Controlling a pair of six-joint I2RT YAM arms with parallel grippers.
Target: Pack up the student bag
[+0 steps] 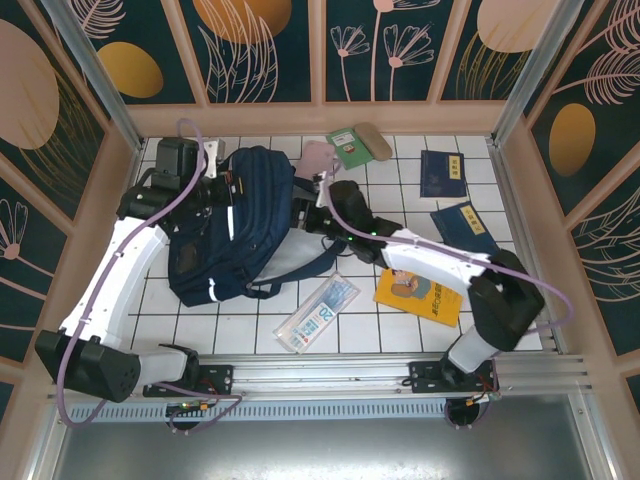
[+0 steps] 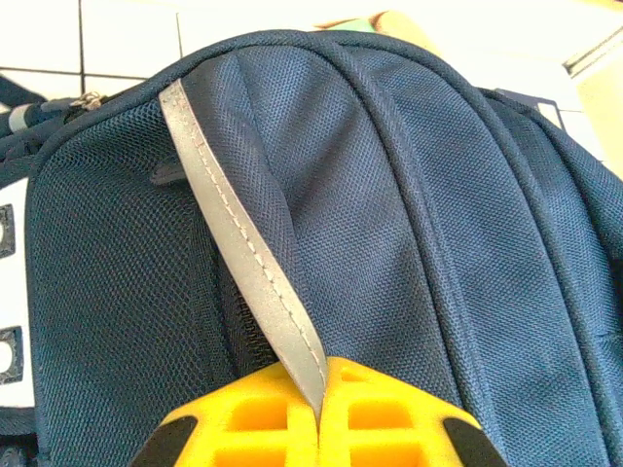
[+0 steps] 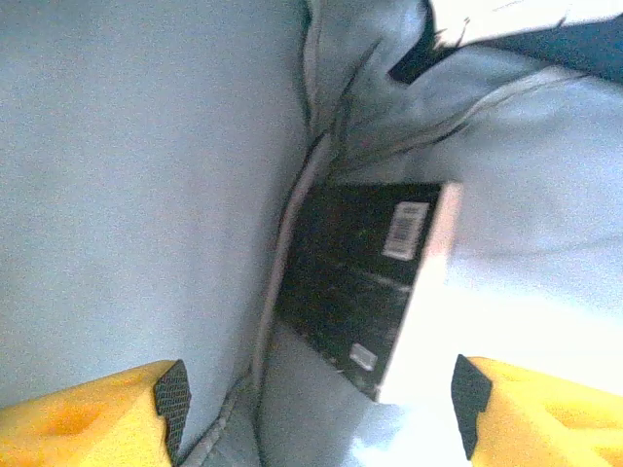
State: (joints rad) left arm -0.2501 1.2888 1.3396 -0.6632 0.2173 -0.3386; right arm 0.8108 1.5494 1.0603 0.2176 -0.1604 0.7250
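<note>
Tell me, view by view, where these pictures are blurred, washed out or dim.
Top external: sharp, evenly lit. Left wrist: the student bag shows crisp weave, tiles behind blown out. Right wrist: soft focus, glare bleaching the lower right beside the dark book.

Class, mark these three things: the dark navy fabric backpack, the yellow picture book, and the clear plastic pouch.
Dark navy fabric backpack (image 1: 258, 203): top external view, on its front panel.
Yellow picture book (image 1: 420, 298): top external view, middle of its cover.
Clear plastic pouch (image 1: 318, 313): top external view, middle of its face.

tiled table (image 1: 240, 330), student bag (image 1: 250, 210), yellow book (image 1: 420, 295), pouch (image 1: 318, 313)
</note>
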